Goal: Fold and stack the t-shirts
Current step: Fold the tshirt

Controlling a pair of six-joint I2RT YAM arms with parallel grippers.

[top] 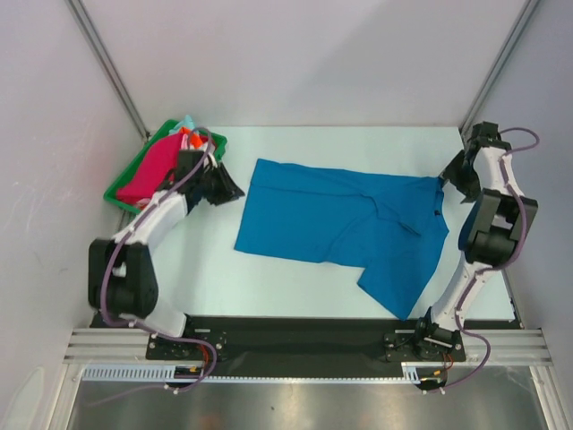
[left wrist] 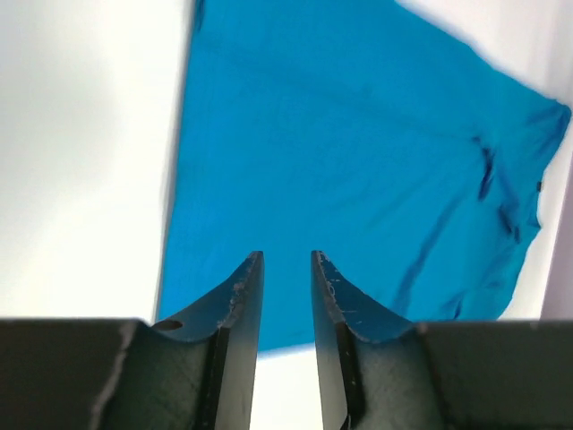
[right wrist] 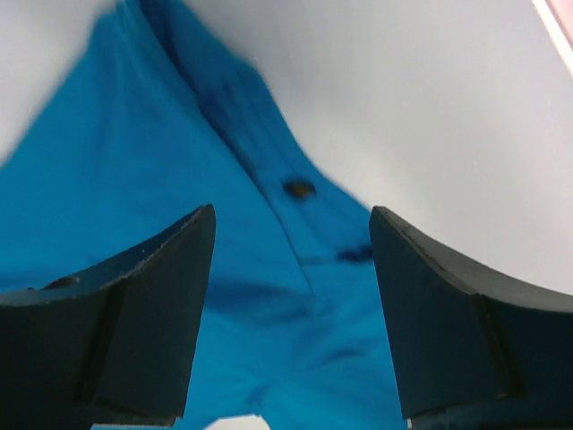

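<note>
A large bright blue t-shirt (top: 340,224) lies spread on the table, with one part folded over and a flap pointing to the front right. It also shows in the left wrist view (left wrist: 358,152) and the right wrist view (right wrist: 134,179). My left gripper (top: 231,190) hovers just off the shirt's left edge, its jaws (left wrist: 286,260) a narrow gap apart and empty. My right gripper (top: 448,176) is above the shirt's far right edge, wide open and empty (right wrist: 293,215). Magenta (top: 152,166), orange (top: 191,139) and mint (top: 186,123) shirts lie in the tray. I see no pale pink shirt.
A green plastic tray (top: 121,199) stands at the back left, right behind my left arm. Metal frame posts rise at the back corners. White walls close the left and right sides.
</note>
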